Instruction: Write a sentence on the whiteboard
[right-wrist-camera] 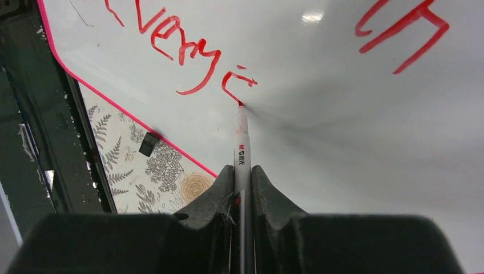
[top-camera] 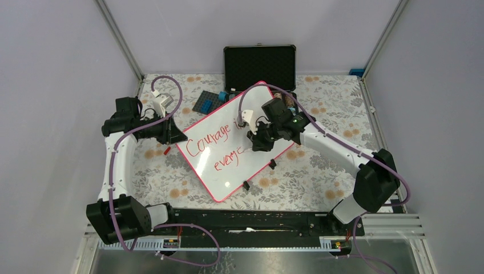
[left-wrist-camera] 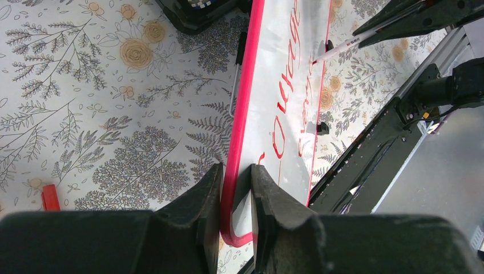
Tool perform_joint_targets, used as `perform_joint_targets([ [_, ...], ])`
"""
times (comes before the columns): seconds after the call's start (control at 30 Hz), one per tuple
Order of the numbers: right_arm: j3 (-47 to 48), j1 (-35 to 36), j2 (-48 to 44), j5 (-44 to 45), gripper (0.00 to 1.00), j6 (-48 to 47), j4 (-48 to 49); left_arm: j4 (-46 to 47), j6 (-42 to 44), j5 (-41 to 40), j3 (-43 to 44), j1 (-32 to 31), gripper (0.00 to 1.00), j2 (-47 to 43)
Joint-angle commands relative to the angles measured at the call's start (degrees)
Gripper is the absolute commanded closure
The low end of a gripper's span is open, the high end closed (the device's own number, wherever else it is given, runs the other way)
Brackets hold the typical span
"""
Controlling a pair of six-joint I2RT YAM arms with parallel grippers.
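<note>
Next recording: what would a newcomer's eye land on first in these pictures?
The whiteboard lies askew at the centre of the top view and carries a red sentence in two lines. The right hand, shut on a white marker, has its tip at the end of the second line. The left hand pinches the board's pink frame at its left corner.

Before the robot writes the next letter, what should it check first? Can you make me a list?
1. Left gripper pinches the whiteboard by its pink edge: ok.
2. Right gripper is shut on the marker: ok.
3. Marker tip touches the board at the end of the last red stroke: ok.
4. Bare white board lies beside the tip for more letters: ok.
5. The sentence is finished: not ok, the second line has only "every" and one begun letter.
</note>
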Motion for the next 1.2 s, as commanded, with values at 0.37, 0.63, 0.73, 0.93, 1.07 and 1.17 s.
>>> perform_joint_targets([
  [0.37, -1.98, 0.19, -1.43, -0.84, 1.0, -0.92, -0.62, 1.56, 2.1, -1.29, -0.63, -0.39, 0.98, 0.66],
  [0.63, -0.75, 3.52, -0.77, -0.88, 1.0, 0.0, -0.27, 1.56, 2.06, -1.38, -0.72, -0.34, 0.98, 0.38],
  [0.73, 0.18, 3.52, -1.07, -0.94, 1.0, 0.24, -0.57, 1.57, 2.02, -1.33, -0.74, -0.34, 0.98, 0.42],
  [0.93, 2.12, -0.74, -2.57, -3.81, 1.0, -0.22, -2.03, 1.56, 1.99, -1.28, -0.65, -0.35, 0.98, 0.47],
  [1.07, 3.12, -2.67, -2.75, -3.73, 1.0, -0.57, -2.13, 1.56, 2.07, -1.11, -0.68, -0.34, 0.98, 0.63],
  [1.17, 3.8, -2.68, -2.19, -3.25, 1.0, -0.79, -2.1, 1.57, 1.97, -1.05, -0.58, -0.36, 0.98, 0.64],
])
